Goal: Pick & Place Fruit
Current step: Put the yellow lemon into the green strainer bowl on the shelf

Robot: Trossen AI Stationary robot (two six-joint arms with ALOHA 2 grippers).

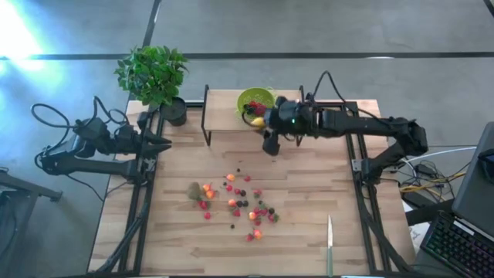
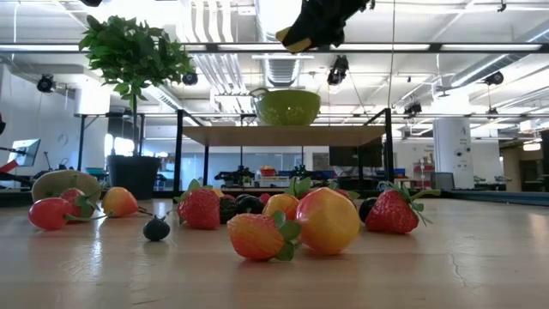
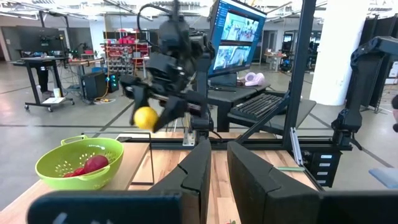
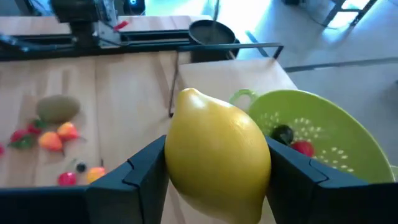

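Right gripper (image 4: 214, 171) clamped on yellow lemon (image 4: 217, 152), lifted, w/ green bowl (image 4: 336, 134) just beyond & below. Risk: letting go too early, before clearing rim, so lemon bounces off shelf. Left gripper (image 3: 214, 177) parked, fingers apart, holding nothing.

In your overhead view the slim green-handled knife (image 1: 329, 249) runs off the bottom edge, so its handle end is cut away. Your lime-green perforated bowl (image 1: 255, 99) is partly covered by the right arm's end effector (image 1: 261, 121), which leaves only a sliver of the smooth yellow lemon (image 1: 256, 121) showing. Near that bowl, the scattered small toy fruits (image 1: 235, 202) are of several kinds.
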